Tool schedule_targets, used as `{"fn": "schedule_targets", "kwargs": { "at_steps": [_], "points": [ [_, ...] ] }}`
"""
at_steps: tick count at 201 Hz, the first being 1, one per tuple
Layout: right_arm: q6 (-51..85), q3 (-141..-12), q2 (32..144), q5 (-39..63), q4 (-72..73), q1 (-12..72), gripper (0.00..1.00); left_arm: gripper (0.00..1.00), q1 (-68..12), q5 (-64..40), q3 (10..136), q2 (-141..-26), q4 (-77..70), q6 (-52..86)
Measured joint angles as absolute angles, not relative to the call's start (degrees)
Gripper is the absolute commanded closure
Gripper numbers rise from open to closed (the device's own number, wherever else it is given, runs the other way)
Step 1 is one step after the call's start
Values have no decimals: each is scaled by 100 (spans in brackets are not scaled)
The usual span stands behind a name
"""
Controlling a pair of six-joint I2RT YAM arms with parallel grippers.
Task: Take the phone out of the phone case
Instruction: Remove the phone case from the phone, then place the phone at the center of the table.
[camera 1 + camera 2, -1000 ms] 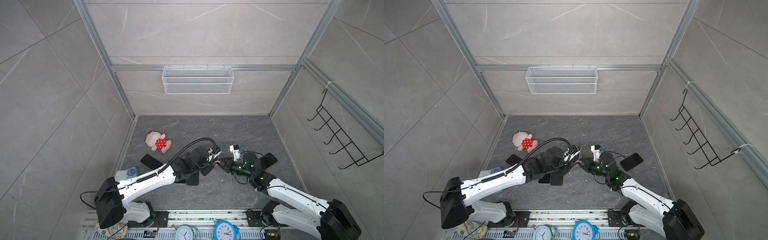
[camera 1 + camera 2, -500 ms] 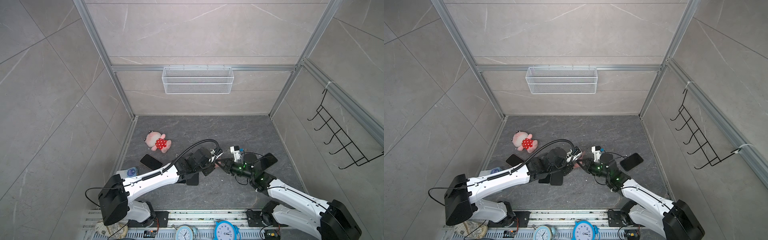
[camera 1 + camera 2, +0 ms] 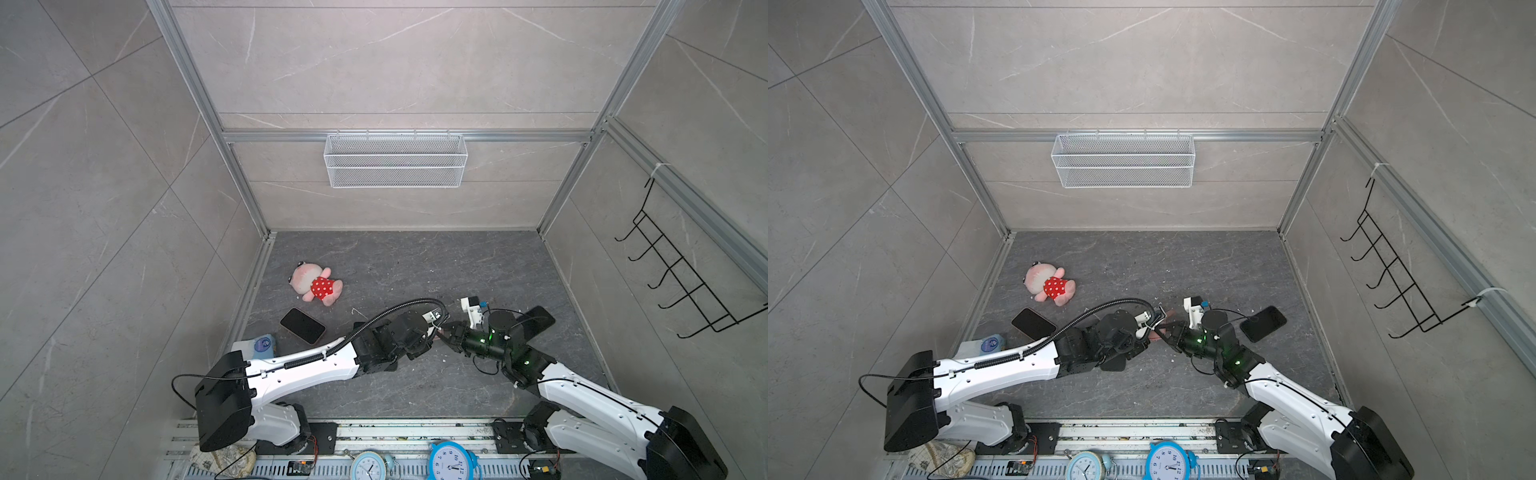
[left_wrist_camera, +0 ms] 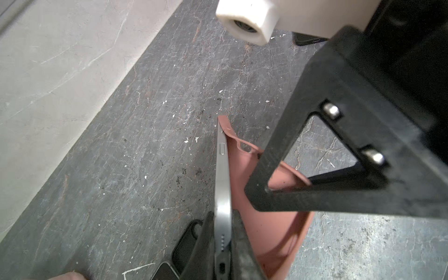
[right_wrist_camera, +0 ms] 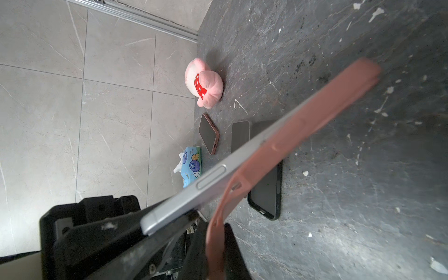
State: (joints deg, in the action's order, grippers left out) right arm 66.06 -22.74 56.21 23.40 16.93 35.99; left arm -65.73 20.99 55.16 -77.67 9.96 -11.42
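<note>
The silver phone (image 4: pixel 223 174) stands on edge above the dark floor, partly peeled out of its pink phone case (image 4: pixel 274 218). My left gripper (image 4: pixel 223 219) is shut on the phone's bottom end, with one finger on each face. My right gripper (image 5: pixel 214 230) is shut on the loose rim of the pink case (image 5: pixel 315 116), which bends away from the phone (image 5: pixel 213 179). In both top views the two grippers meet at mid-floor, left (image 3: pixel 434 332) and right (image 3: pixel 451 334). A sliver of pink case (image 3: pixel 1160 328) shows between them.
On the floor lie a pink plush toy (image 3: pixel 316 284), a phone in a pink case (image 3: pixel 302 325), a tissue pack (image 3: pixel 259 344) and a black-cased phone (image 3: pixel 536 320). Another dark phone (image 3: pixel 1113 363) lies under my left wrist. A wire basket (image 3: pixel 395 160) hangs on the back wall, a hook rack (image 3: pixel 673 274) on the right.
My left gripper has closed onto the phone's end; a second ago it stood partly open. The right gripper has kept its hold on the case.
</note>
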Motion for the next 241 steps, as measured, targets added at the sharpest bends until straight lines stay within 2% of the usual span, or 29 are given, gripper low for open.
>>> {"fn": "schedule_targets", "kwargs": {
  "at_steps": [114,161,197,241],
  "points": [
    [6622,-1594,5887,2069,1645,3559,100,97,-7028,2696,5496,-7181,1238,-1592],
    [6602,-1479,5382,1839,1013,3260,100,97,-7301,3284,5450,-7201,1527,-1719],
    [6532,-1479,4818,1673,351,3157,100,97,-7463,3590,5374,-7557,1553,-1723],
    [6464,-1490,4694,1667,-158,3157,100,97,-7741,4021,5382,-8431,1761,-1723]
  ]
}}
